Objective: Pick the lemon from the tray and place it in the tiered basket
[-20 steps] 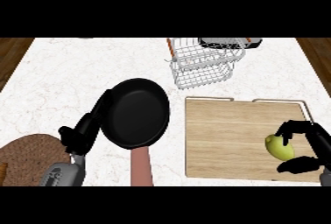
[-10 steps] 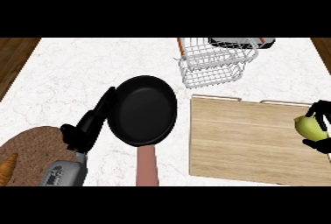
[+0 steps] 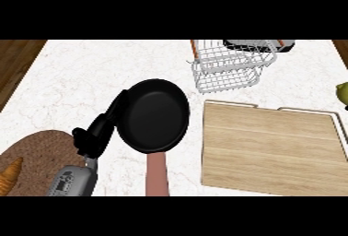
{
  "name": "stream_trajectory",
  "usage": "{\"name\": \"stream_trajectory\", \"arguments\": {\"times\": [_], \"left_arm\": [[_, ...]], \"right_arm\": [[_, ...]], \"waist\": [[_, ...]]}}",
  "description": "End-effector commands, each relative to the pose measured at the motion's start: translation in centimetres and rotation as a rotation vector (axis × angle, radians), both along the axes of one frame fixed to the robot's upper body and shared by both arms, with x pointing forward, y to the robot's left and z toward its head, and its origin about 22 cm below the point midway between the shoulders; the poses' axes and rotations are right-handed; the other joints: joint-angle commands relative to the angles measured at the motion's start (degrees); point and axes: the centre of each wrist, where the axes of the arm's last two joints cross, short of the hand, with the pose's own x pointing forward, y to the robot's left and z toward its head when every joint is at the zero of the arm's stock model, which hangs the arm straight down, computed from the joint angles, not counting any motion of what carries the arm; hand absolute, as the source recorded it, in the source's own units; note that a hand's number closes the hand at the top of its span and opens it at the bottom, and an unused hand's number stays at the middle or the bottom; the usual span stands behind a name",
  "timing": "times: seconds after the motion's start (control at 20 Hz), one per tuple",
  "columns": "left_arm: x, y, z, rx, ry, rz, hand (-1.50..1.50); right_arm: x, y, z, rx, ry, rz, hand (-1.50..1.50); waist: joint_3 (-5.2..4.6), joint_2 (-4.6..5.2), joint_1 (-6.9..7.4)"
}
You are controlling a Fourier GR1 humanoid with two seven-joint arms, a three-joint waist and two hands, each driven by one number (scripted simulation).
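The lemon, yellow-green, shows only as a slice at the right edge, up off the counter and to the right of the wooden tray. Just under it is a dark sliver of my right hand; the rest of that hand is out of the picture. The tray holds nothing. The white wire tiered basket stands behind the tray's left corner. My left hand rests open at the lower left, its fingers lying along the left rim of a black frying pan.
The pan's reddish-brown handle points toward the lower edge. A round woven mat with an orange item lies at the lower left. A dark box sits behind the basket. Wooden floor shows past the counter's left edge.
My right hand has lifted the lemon off the tray and carried it up and to the right, nearly out of the picture. The left hand has kept its place by the pan.
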Motion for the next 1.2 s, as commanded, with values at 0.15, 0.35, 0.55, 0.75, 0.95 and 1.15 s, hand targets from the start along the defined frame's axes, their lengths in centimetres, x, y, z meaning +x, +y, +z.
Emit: {"name": "stream_trajectory", "arguments": {"times": [0.15, 0.35, 0.55, 0.75, 0.95, 1.15], "left_arm": [[-0.2, 0.7, 0.6, -0.003, 0.004, 0.015, 0.0], [-1.3, 1.5, -1.0, 0.018, 0.002, 0.023, 0.0], [-0.5, 0.8, 0.6, -0.001, 0.009, 0.042, 0.0], [-2.2, 1.8, -1.5, -0.009, 0.017, 0.033, 0.0], [-0.9, 0.9, -0.2, -0.005, 0.017, 0.04, 0.0], [-0.8, -0.3, -0.5, 0.016, 0.007, 0.031, 0.0]], "right_arm": [[4.9, 2.7, 7.6, 0.125, -0.126, 0.119, 1.5], [7.0, 5.2, 10.6, 0.146, -0.103, 0.14, 1.5], [9.2, 9.7, 14.1, 0.201, -0.102, 0.168, 1.5], [10.8, 13.7, 15.7, 0.183, -0.064, 0.145, 1.5], [12.5, 19.5, 16.5, 0.227, -0.035, 0.167, 1.5], [13.1, 21.7, 16.0, 0.189, 0.003, 0.188, 1.5]], "waist": [[-0.1, -0.49, -0.99], [-0.16, -0.57, -1.43], [-0.2, -0.88, -2.21], [-0.22, -0.72, -1.92], [-0.22, -0.81, -2.16], [-0.21, -0.53, -2.05]]}}
